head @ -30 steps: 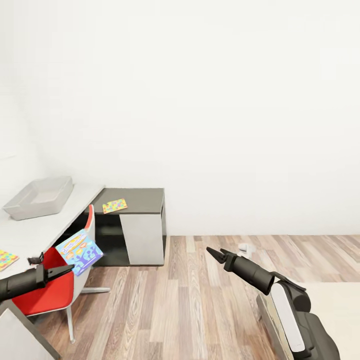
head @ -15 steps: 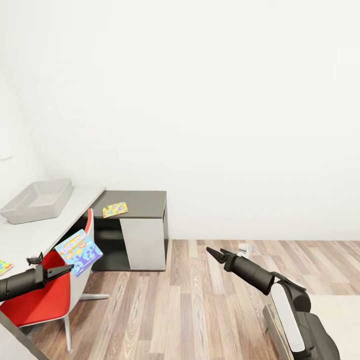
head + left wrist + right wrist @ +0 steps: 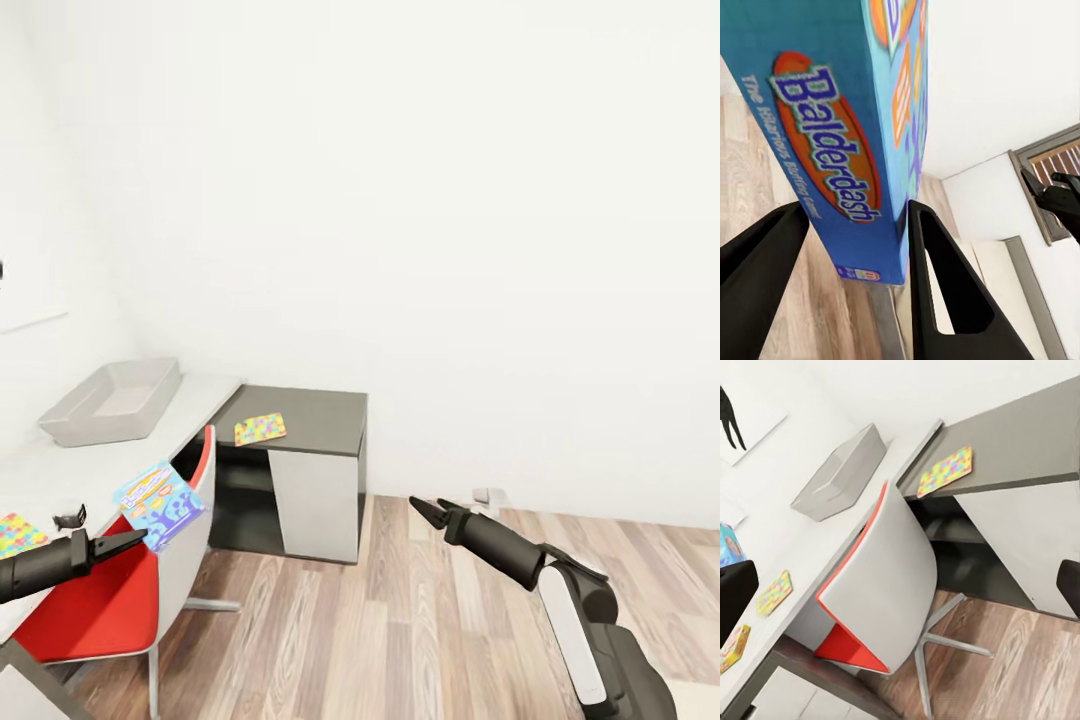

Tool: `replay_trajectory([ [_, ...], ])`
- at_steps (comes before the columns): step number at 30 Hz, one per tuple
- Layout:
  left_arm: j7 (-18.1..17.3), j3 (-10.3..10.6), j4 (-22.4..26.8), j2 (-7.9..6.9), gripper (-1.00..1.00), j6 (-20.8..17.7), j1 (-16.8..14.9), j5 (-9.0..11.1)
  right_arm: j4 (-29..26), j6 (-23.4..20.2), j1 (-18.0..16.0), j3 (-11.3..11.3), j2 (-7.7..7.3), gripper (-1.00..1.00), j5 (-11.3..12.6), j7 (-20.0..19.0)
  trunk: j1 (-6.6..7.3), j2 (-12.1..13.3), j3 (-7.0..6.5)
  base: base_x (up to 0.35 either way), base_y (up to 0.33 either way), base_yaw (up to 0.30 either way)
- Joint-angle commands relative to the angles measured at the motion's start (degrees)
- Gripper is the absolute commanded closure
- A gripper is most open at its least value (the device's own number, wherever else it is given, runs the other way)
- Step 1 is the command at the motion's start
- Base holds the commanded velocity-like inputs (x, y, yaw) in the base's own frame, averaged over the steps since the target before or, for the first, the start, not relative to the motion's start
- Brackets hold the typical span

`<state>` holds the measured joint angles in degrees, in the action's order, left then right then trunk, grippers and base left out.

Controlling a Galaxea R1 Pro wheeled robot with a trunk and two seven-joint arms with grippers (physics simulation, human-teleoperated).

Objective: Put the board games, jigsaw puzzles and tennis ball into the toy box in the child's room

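The left gripper (image 3: 135,540) pinches a blue Balderdash board game (image 3: 160,505) between its two black fingers (image 3: 945,285), holding it tilted in the air above the red chair (image 3: 100,610). The right gripper (image 3: 428,507) hangs empty over the wood floor (image 3: 400,640), its fingers slightly parted. The grey toy box (image 3: 112,402) sits on the pale table (image 3: 70,470). One jigsaw puzzle (image 3: 260,429) lies on the darker desk section (image 3: 310,415), another jigsaw board (image 3: 20,533) near the left arm.
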<state>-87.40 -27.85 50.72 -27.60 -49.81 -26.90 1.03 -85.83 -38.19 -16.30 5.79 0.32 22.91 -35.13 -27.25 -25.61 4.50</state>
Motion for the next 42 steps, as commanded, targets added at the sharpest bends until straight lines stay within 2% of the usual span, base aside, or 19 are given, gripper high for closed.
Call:
replay_trajectory([
  [1, -0.2, 0.0, 0.0, 0.00, 1.00, -0.6, -0.1, 0.0, 0.0, -0.4, 0.0, 0.0, 0.03, -1.00, 0.2, -0.1, -0.07, -0.1, 0.12, 0.333, 0.000, 0.291],
  [42, -0.1, 0.0, 0.0, 0.09, 1.00, -0.6, -0.1, 0.0, 0.1, -0.4, 0.0, -0.3, 0.03, -1.00, 0.1, -0.1, -0.07, -0.1, 0.12, 0.333, 0.000, 0.292],
])
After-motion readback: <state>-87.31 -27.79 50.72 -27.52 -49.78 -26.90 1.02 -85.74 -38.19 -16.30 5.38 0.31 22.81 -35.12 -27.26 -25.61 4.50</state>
